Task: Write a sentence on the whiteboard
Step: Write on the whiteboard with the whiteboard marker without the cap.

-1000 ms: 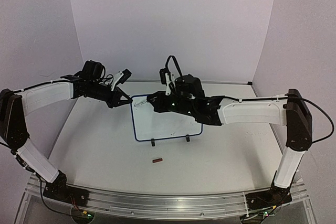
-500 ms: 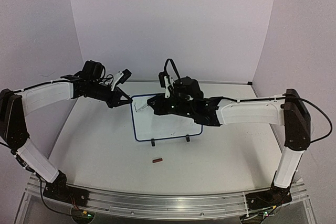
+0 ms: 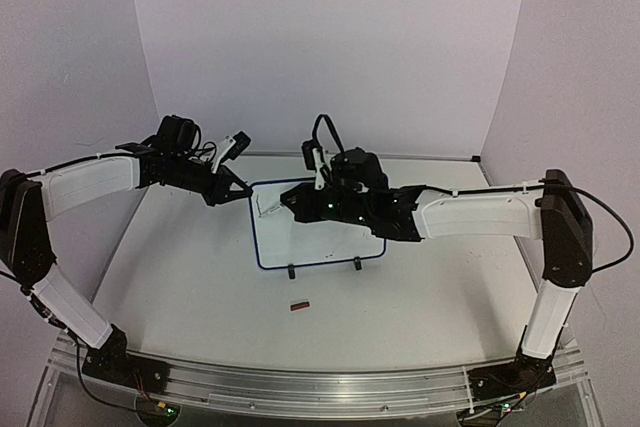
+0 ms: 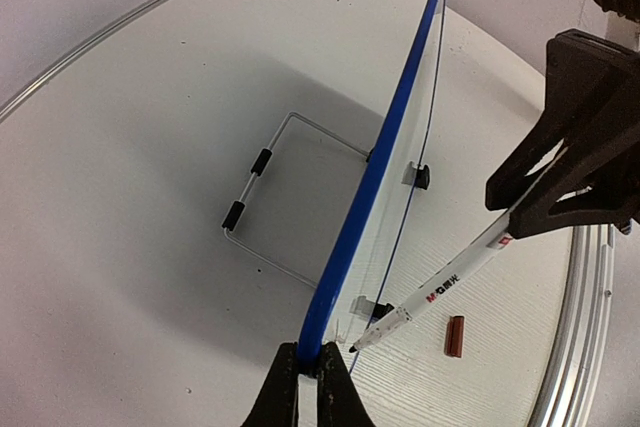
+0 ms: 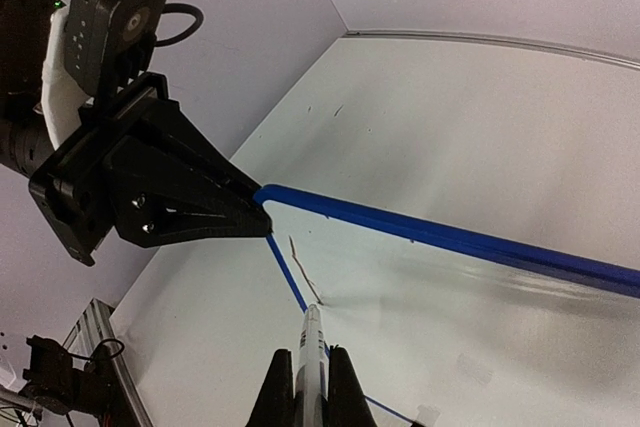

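Note:
The whiteboard (image 3: pixel 320 237), glossy white with a blue frame (image 4: pixel 380 162), stands tilted on the table. My left gripper (image 4: pixel 308 352) is shut on its top left corner, also seen in the right wrist view (image 5: pixel 200 197). My right gripper (image 5: pixel 311 355) is shut on a white marker (image 5: pixel 312 337), and it hangs over the board's upper left part (image 3: pixel 292 199). The marker's dark tip (image 4: pixel 355 345) touches the board just inside the left frame edge. Of the sentence only one thin slanted dark stroke (image 5: pixel 303 267) shows on the board.
A small brown-red cap (image 3: pixel 299 305) lies on the table in front of the board, also in the left wrist view (image 4: pixel 455 335). A wire stand (image 4: pixel 262 205) props the board from behind. Lilac walls close in the back and both sides.
My right gripper has shifted the marker tip a little down the board near its top left corner. The left arm and the board have not moved.

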Motion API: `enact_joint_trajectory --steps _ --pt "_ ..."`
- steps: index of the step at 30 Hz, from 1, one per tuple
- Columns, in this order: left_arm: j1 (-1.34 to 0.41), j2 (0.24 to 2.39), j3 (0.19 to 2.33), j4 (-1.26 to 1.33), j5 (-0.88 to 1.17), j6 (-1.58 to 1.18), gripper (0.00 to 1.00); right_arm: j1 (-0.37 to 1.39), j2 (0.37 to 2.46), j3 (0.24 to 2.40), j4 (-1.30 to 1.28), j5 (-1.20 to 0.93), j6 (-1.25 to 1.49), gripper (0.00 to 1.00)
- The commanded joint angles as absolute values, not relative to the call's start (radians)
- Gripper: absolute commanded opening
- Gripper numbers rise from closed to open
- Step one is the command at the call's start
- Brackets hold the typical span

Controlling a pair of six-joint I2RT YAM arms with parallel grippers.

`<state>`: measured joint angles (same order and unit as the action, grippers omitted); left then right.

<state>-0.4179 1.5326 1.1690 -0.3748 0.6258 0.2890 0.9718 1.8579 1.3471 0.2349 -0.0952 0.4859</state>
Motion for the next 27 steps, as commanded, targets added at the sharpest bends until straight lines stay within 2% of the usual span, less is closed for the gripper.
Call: enact_joint_trajectory --steps 1,27 --pt "-0.427 1.518 1.157 -0.405 0.579 0.338 0.0 0.973 1.782 1.338 0.3 -0.106 0.5 0.0" --pt "-0.437 1.522 1.157 -0.411 0.564 0.343 0.0 0.973 1.843 1.373 0.3 -0.042 0.493 0.0"
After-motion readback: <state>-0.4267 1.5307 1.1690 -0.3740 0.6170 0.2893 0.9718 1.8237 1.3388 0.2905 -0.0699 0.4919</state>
